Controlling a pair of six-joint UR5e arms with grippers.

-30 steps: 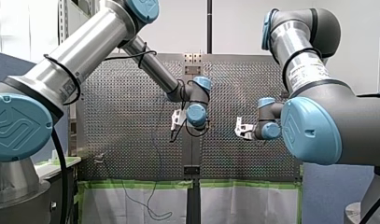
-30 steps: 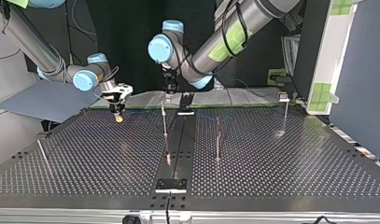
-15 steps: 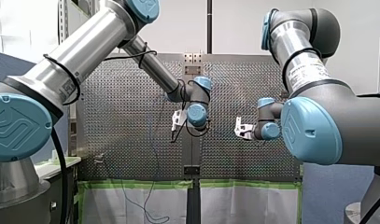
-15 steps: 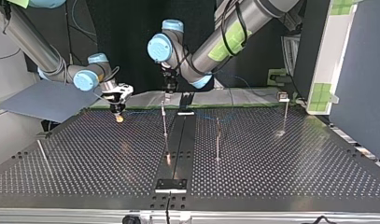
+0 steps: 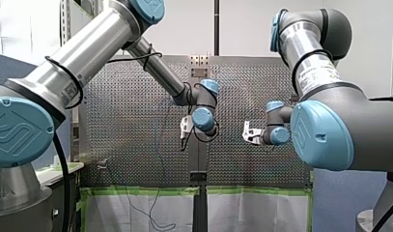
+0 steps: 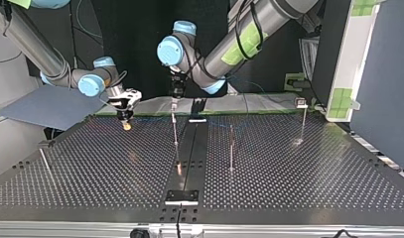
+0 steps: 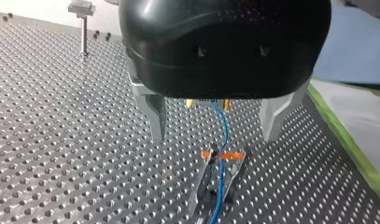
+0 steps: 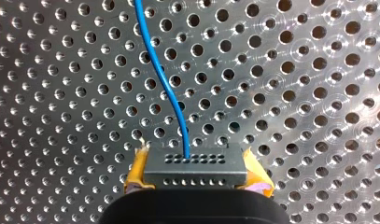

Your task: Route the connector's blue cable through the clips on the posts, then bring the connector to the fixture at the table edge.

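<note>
Across the perforated table (image 6: pixel 289 173), my left arm (image 6: pixel 239 39) reaches in from the top view's right and my right arm (image 6: pixel 40 54) from its left, both over the far half. Left gripper (image 7: pixel 213 137) hangs just above the middle post (image 6: pixel 175 131) with its metal fingers (image 7: pixel 156 116) spread wide, gripping nothing. Right gripper (image 8: pixel 194 176) is clenched on the connector (image 8: pixel 194 161) btw its yellow pads (image 8: pixel 137 169), above the table and well apart from the fixture (image 6: pixel 181 196) at the near edge. Progress, as I read it: early-to-mid. Left wrist view shows the blue cable (image 7: pixel 223 126) lying in the clip (image 7: pixel 222 158) atop that post, running btw the open fingers w/o touching either, so one clip looks done. Whether the next post (image 6: pixel 232 146) and the right-hand post (image 6: pixel 303 121) are threaded I can't tell; cable's too faint there. Left to do: any remaining clips, then carry connector to fixture. Vs 1 s ago: left gripper has shifted slightly toward the top view's left, now more squarely over the post top; right arm & connector haven't moved.
</note>
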